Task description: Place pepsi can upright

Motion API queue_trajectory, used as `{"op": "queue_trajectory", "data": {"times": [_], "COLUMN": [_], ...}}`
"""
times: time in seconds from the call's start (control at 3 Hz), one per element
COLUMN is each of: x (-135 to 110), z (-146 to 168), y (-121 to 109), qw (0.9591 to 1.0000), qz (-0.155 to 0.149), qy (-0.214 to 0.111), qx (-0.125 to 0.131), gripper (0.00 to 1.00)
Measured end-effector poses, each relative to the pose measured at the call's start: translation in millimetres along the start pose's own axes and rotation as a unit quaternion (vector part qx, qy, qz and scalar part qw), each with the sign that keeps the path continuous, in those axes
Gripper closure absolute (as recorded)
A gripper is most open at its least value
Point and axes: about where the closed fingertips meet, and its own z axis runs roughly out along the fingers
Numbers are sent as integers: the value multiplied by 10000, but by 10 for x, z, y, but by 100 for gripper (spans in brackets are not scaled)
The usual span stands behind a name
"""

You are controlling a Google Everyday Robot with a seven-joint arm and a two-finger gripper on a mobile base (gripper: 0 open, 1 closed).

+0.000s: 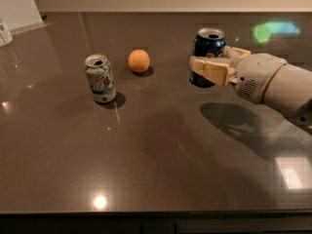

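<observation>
The pepsi can (209, 42) is dark blue with a silver top and is held upright over the right back of the dark table (156, 155). My gripper (220, 62) reaches in from the right and is shut on the can's lower half. One tan finger (209, 71) crosses the front of the can, and the other shows behind it. The can's base is off the table.
A pale green-and-white can (100, 78) stands upright at the left. An orange (139, 61) lies between the two cans, further back. A white object (5, 32) sits at the far left edge. My white arm (278, 84) casts a shadow on the table below it.
</observation>
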Motion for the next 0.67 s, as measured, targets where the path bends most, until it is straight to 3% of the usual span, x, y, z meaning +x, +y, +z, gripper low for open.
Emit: {"op": "queue_trajectory", "data": {"times": [0.67], "x": [-218], "z": [11], "y": [244], "qw": [9997], "qz": [-132], "qy": [151], "qx": [-117], "gripper": [100]}}
